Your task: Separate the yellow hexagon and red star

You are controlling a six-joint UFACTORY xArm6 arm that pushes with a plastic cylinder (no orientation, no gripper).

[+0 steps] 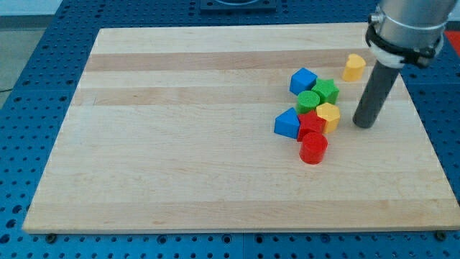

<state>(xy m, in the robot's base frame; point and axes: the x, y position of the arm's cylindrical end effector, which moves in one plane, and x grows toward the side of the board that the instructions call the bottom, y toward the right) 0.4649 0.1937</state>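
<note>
My tip (365,124) stood just right of the yellow hexagon (328,115), which touched the red star (310,124); no hand to judge.

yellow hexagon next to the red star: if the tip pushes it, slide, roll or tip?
The yellow hexagon is squat and flat-based, so it probably slides rather than tips or rolls. It touches the red star, so pushing from my tip leftward would likely drag that along.
</note>
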